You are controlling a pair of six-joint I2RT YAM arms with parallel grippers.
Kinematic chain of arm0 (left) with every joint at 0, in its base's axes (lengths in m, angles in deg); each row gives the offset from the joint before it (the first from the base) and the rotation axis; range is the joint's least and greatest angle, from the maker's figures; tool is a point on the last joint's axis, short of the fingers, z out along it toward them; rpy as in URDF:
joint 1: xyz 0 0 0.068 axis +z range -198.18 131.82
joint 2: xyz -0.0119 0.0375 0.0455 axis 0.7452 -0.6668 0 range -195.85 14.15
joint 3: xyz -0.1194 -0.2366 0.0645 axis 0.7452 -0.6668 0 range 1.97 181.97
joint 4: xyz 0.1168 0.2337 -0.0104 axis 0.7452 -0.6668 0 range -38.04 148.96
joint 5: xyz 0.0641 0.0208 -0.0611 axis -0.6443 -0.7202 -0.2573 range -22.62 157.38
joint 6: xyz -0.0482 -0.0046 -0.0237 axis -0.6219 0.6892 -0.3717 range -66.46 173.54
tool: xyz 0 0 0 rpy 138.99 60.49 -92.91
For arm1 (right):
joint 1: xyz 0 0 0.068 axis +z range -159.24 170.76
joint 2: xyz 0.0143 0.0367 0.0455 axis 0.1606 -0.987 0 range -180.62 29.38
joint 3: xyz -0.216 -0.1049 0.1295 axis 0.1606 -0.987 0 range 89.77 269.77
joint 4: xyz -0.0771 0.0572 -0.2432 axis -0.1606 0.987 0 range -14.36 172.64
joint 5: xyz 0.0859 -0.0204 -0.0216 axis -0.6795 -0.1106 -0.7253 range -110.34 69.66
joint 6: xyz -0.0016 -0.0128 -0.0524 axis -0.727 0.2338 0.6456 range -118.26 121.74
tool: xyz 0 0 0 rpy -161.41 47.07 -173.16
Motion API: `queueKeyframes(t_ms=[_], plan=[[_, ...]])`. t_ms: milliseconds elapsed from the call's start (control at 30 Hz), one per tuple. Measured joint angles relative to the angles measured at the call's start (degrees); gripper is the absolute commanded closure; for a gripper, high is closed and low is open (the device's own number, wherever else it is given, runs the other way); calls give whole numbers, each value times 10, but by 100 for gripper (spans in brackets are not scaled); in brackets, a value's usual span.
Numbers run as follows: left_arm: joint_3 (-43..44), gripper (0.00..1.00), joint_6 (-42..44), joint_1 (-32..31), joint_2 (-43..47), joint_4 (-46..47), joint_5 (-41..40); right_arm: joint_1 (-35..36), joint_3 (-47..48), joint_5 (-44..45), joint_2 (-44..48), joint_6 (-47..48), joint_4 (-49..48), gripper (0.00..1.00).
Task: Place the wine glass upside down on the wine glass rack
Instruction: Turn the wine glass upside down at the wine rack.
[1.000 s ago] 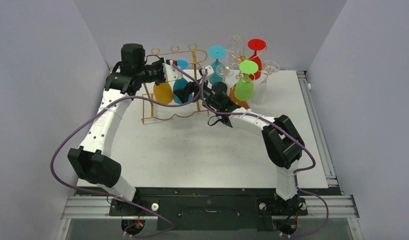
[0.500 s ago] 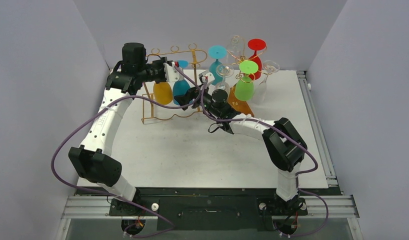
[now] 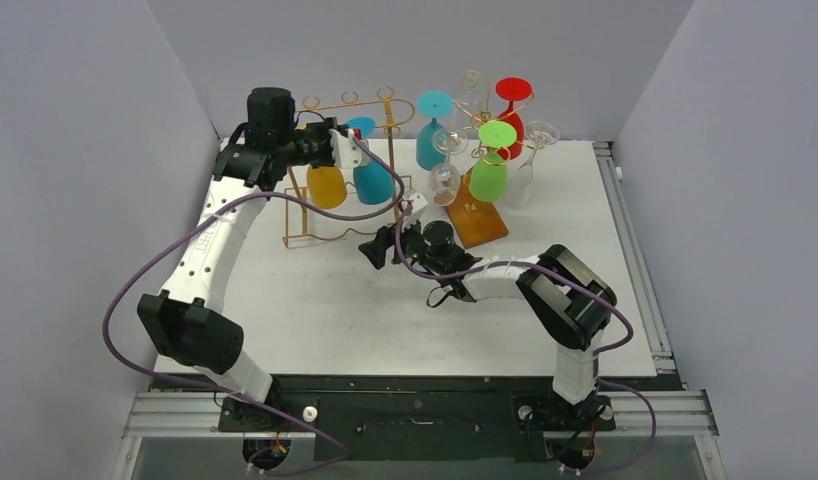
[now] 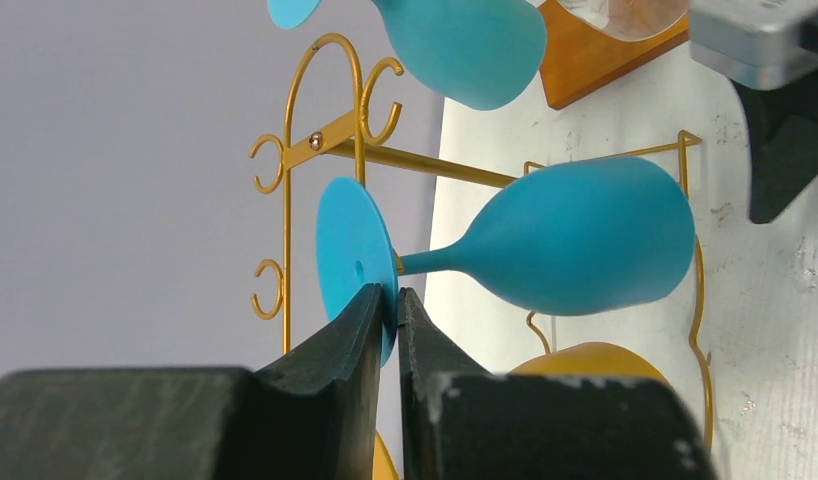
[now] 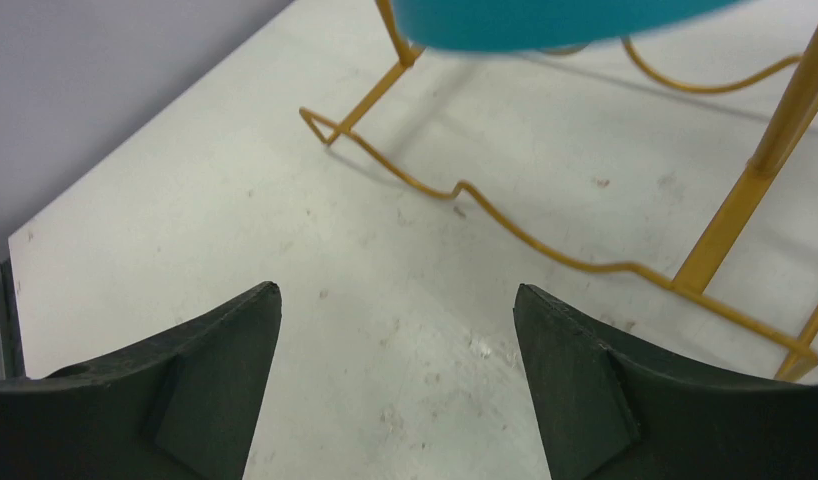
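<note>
A blue wine glass (image 3: 373,183) hangs bowl down at the gold wire rack (image 3: 307,238), beside a yellow glass (image 3: 326,186). My left gripper (image 3: 347,145) is shut on the rim of its round foot (image 3: 361,127). In the left wrist view the fingertips of the left gripper (image 4: 396,293) pinch the foot disc (image 4: 350,255), with the stem and bowl (image 4: 585,235) stretching away in front of the rack (image 4: 288,200). I cannot tell whether the foot rests on a rail. My right gripper (image 3: 377,248) stands open low over the table, in front of the rack, holding nothing (image 5: 397,295).
A second rack on a wooden base (image 3: 479,224) stands at the back right with teal (image 3: 431,140), green (image 3: 490,175), red (image 3: 512,115) and clear glasses (image 3: 444,182). The gold rack's foot wire (image 5: 545,245) lies just ahead of the right gripper. Grey walls close the left, back and right sides.
My left gripper has shut on the blue glass's foot. The right gripper has drawn back from the bowl toward the near side and dropped low over the table.
</note>
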Motion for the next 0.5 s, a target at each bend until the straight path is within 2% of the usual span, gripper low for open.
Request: queueKeyframes(t_ms=[67,133,333,500], plan=[[-2,94,5,-2,1,0,-2,8,-20,1,1,1,5,19],[-4,90,9,-3,2,-1,-4,17,-43,3,11,5,8,18],[-13,53,11,-7,7,-12,-7,35,-91,15,73,15,10,18],[-32,39,9,-14,20,-25,-12,40,-116,25,108,18,5,18]])
